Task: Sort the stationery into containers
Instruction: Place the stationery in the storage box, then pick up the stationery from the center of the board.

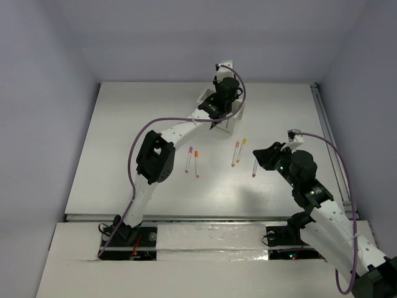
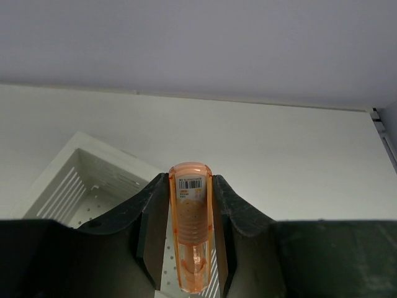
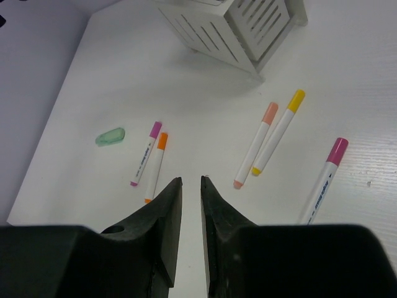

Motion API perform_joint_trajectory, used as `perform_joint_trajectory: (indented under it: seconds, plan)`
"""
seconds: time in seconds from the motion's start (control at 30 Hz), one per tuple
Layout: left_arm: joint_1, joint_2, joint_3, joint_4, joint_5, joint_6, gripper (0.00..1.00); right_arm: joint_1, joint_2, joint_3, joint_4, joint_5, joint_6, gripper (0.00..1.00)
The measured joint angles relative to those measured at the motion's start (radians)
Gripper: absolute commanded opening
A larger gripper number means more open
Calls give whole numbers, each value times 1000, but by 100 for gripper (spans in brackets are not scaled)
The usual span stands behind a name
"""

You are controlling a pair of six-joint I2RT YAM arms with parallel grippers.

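Observation:
My left gripper is shut on the short orange block and holds it over the white slotted box, at the table's far side. My right gripper hovers above the table with its jaws nearly together and nothing between them. In front of it lie a purple-capped pen and an orange-capped pen on the left, a pink-capped pen and a yellow-capped pen side by side, and a magenta-capped pen on the right. The mint-green piece lies far left.
The box stands beyond the pens in the right wrist view. The left arm's elbow hangs over the table left of the pens. A rail runs along the table's right edge.

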Motion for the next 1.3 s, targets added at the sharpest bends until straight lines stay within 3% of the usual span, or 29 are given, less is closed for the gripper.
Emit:
perform_joint_trajectory:
  seconds: [0.27, 0.37, 0.4, 0.43, 0.5, 0.57, 0.67, 0.77, 0.87, 0.9, 1.0, 1.17, 1.3]
  plan:
    - [-15, 32, -3, 53, -29, 50, 22, 0, 6, 0, 4, -9, 0, 24]
    - [-16, 37, -20, 63, -30, 65, 40, 0, 11, 0, 6, -9, 0, 24]
    - [-16, 37, -27, 66, -31, 69, 53, 0, 11, 0, 8, -9, 0, 24]
    - [-16, 37, -35, 71, -29, 74, 58, 0, 13, 0, 10, -9, 0, 24]
    - [-16, 35, -57, 84, -30, 85, 68, 0, 17, 0, 16, -9, 0, 24]
    - [-16, 27, -89, 88, -29, 95, 71, 0, 21, 0, 22, -9, 0, 24]
    - [-16, -6, -145, 87, -26, 119, 68, 0, 21, 0, 23, -9, 0, 24]
    - [-16, -108, -261, 101, -22, 119, 51, 0, 21, 0, 23, -10, 0, 19]
    - [-17, -346, -526, 119, -40, 67, 27, 0, 22, -1, 23, -16, -3, 16]
    - [-17, -431, -608, 111, -52, 41, 12, 0, 23, -1, 23, -18, -3, 15]
    - [-14, -724, -857, 116, -95, -82, 0, 0, 29, -1, 23, -31, -4, 13]
    - [36, -1032, -1154, 80, -126, -343, 0, 0, 40, 0, 23, -51, -8, 11]
    - [124, -1062, -1365, -15, -91, -513, 21, 0, 43, 0, 22, -62, -12, 11]
